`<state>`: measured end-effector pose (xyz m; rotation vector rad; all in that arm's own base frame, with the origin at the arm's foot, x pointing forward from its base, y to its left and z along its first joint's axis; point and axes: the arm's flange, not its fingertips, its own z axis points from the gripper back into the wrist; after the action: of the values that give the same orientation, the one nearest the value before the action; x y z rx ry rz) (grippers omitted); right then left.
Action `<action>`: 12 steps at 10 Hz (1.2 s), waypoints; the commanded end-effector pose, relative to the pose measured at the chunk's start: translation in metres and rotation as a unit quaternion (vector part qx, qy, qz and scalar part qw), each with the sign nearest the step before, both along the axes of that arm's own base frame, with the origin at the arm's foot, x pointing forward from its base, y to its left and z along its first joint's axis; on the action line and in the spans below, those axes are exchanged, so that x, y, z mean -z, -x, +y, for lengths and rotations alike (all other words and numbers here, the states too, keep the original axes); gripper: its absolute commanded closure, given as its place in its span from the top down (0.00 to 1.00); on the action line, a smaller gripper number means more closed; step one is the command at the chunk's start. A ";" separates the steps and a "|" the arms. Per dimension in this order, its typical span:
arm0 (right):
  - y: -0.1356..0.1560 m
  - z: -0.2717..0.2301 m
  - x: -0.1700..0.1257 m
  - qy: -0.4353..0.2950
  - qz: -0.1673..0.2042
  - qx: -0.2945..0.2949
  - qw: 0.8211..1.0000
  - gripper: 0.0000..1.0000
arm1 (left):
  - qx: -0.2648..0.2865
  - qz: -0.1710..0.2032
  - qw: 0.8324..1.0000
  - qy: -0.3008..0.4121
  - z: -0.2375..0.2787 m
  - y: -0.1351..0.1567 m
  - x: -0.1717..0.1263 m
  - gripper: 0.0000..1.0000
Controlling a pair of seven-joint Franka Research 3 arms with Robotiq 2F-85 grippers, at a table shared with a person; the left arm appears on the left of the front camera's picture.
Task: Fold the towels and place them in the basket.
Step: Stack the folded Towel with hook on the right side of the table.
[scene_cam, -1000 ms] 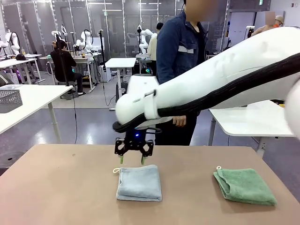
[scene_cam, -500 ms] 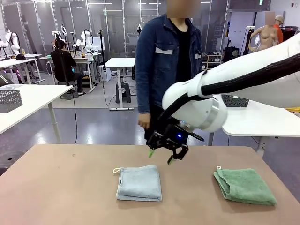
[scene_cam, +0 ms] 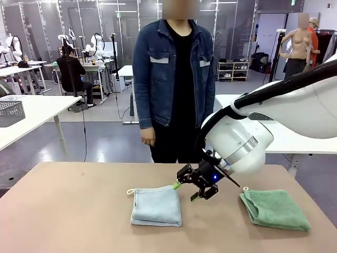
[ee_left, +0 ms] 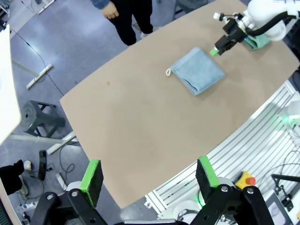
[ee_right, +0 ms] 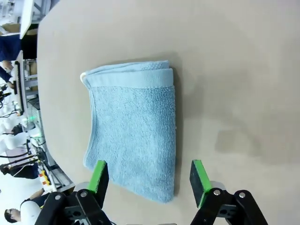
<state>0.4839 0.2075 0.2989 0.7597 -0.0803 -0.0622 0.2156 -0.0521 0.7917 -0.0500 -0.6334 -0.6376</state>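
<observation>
A: What lies closest on the surface [scene_cam: 79, 211]?
B: Two folded towels: the blue towel [scene_cam: 156, 206] left of centre, the green towel [scene_cam: 275, 209] well apart to the right.
A: And the end effectors?
B: The right end effector [scene_cam: 186, 191] hangs open and empty just beside the blue towel's far right corner. The left end effector [ee_left: 149, 175] is open too, high above the surface's edge.
A: Farther back?
B: A person [scene_cam: 174, 79] stands at the far side.

A robotics lab: white tables [scene_cam: 31, 113] in rows, robot arms [scene_cam: 97, 45] mounted at them, seated worker [scene_cam: 71, 71] behind.
</observation>
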 end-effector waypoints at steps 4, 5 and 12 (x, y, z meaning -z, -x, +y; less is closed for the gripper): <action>0.008 0.010 0.037 -0.033 -0.005 0.004 0.999 0.82 | -0.002 0.000 1.000 -0.001 0.000 0.000 0.000 1.00; 0.007 0.015 0.041 -0.034 0.001 0.001 0.999 0.82 | -0.002 0.000 1.000 -0.001 0.000 0.000 0.000 1.00; 0.002 0.038 0.046 -0.031 0.009 0.000 0.999 0.19 | -0.002 0.000 1.000 -0.001 0.000 0.000 0.000 1.00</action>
<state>0.4801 0.2372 0.2585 0.8229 -0.0463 -0.0490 0.2156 -0.0521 0.7916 -0.0500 -0.6333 -0.6378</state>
